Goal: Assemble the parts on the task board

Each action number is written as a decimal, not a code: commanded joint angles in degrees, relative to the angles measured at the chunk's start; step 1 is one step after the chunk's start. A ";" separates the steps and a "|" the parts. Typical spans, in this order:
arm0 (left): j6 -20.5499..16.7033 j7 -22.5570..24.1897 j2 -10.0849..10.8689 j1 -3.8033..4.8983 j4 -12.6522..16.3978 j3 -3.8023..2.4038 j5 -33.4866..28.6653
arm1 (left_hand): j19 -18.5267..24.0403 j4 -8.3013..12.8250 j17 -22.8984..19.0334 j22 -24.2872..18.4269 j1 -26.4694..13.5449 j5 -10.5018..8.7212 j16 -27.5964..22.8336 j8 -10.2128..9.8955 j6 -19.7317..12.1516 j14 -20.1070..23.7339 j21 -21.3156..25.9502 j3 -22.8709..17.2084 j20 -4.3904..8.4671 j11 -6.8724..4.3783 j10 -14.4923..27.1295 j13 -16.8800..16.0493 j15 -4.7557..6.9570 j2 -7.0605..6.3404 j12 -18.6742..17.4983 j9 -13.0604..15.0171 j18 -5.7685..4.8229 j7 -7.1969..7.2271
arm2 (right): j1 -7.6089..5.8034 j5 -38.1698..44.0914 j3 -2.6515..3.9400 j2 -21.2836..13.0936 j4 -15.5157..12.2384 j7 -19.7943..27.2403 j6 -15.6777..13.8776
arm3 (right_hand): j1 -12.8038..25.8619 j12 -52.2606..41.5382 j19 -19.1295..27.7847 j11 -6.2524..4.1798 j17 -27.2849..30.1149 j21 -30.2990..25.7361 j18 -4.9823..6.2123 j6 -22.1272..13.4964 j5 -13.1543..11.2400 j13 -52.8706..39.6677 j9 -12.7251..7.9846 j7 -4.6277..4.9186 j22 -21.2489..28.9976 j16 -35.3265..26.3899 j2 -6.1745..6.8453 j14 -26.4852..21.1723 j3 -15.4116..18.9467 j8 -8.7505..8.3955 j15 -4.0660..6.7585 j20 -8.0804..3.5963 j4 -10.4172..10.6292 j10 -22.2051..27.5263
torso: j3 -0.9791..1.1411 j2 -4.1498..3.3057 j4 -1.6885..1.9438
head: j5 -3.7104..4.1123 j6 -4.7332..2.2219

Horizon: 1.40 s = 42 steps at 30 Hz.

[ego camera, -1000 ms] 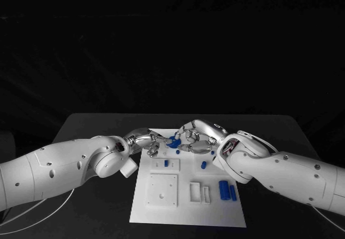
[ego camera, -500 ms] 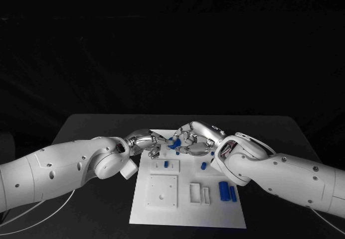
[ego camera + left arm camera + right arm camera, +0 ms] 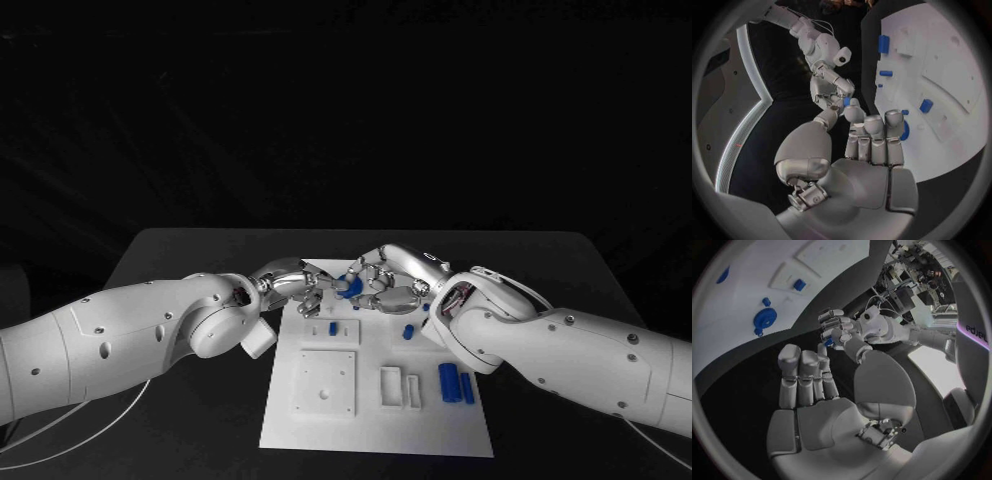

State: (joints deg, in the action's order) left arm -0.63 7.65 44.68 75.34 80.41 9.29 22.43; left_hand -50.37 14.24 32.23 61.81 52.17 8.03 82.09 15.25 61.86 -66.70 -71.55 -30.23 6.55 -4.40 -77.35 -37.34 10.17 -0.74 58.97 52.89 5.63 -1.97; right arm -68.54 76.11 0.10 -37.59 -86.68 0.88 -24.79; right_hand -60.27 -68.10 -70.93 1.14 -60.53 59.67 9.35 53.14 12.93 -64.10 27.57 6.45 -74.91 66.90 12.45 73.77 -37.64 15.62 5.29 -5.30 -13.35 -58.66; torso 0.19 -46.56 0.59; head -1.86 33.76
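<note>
both hands meet above the task board [image 3: 378,425]; left hand [image 3: 296,285] and right hand [image 3: 387,278] together pinch a small blue part [image 3: 351,287]

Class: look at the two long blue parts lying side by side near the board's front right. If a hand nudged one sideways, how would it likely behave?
The two long blue parts look rounded, so a nudged one would probably roll across the smooth white task board. They appear small, likely light and stiff.
</note>
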 commanded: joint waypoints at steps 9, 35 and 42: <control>-0.86 1.34 0.02 0.02 -0.03 -0.05 -0.26 | 0.48 2.06 0.11 0.14 3.95 0.15 0.25 -0.20 -0.12 -0.14 0.24 -1.68 7.54 -0.15 0.33 -0.08 0.38 4.36 0.28 0.12 -0.69 0.07 | 0.04 -0.09 -0.23 -0.16 -0.49 0.74 1.62 | -0.39 -0.35 0.02 -0.18 -0.11 -0.23 5.65 0.14 0.23 0.01 0.21 0.94 -0.98 -0.15 -0.54 0.01 0.38 0.78 0.02 -0.23 -0.16 -0.06 | 0.01 0.00 0.01 | 0.00 0.13; -2.35 0.88 0.08 0.03 -0.39 -0.05 -0.53 | 0.32 2.10 0.17 0.24 4.05 0.40 0.39 -0.22 0.01 -0.25 0.14 -1.66 7.60 -0.22 0.28 -0.13 0.45 4.31 0.43 0.27 -0.65 0.14 | 0.08 -0.09 -0.51 -0.53 -0.86 0.56 1.44 | -0.25 -0.40 0.07 -0.39 -0.15 -0.21 5.65 0.72 0.29 0.04 0.29 0.72 -1.01 -0.15 -0.68 0.00 0.48 1.06 0.22 -0.21 -0.26 -0.10 | 0.02 0.00 0.03 | 0.05 0.33; -3.25 -0.54 0.12 0.04 -0.07 -0.04 1.71 | 0.24 2.16 0.18 0.31 4.16 0.65 0.43 -0.17 0.25 -0.29 0.09 -1.66 7.64 -0.27 0.24 -0.13 0.50 4.12 0.48 0.37 -0.62 0.20 | 0.07 0.04 -0.51 -1.01 0.62 0.47 -0.04 | 0.03 -0.32 0.10 -0.30 -0.14 -0.26 5.65 0.01 0.41 0.09 0.06 0.85 -0.97 -0.22 -0.45 -0.06 0.59 0.61 0.16 -0.20 -0.15 0.02 | 0.02 0.01 0.02 | 0.06 0.32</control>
State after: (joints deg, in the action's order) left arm -2.61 7.72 44.82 75.34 80.11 9.29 22.82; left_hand -50.37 14.47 32.32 62.08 52.33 8.42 82.32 14.82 61.90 -66.69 -71.55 -30.13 6.55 -4.30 -77.25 -37.43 10.16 -0.59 59.20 53.17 5.74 -1.93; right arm -68.51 75.87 -0.40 -38.46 -86.32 0.85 -24.49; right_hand -60.50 -68.32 -70.92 1.13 -60.62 59.67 9.31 53.44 13.11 -64.08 27.74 7.08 -74.91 66.90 12.22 73.76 -37.48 16.40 5.28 -5.11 -13.51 -58.67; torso 0.20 -46.55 0.60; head -1.80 34.09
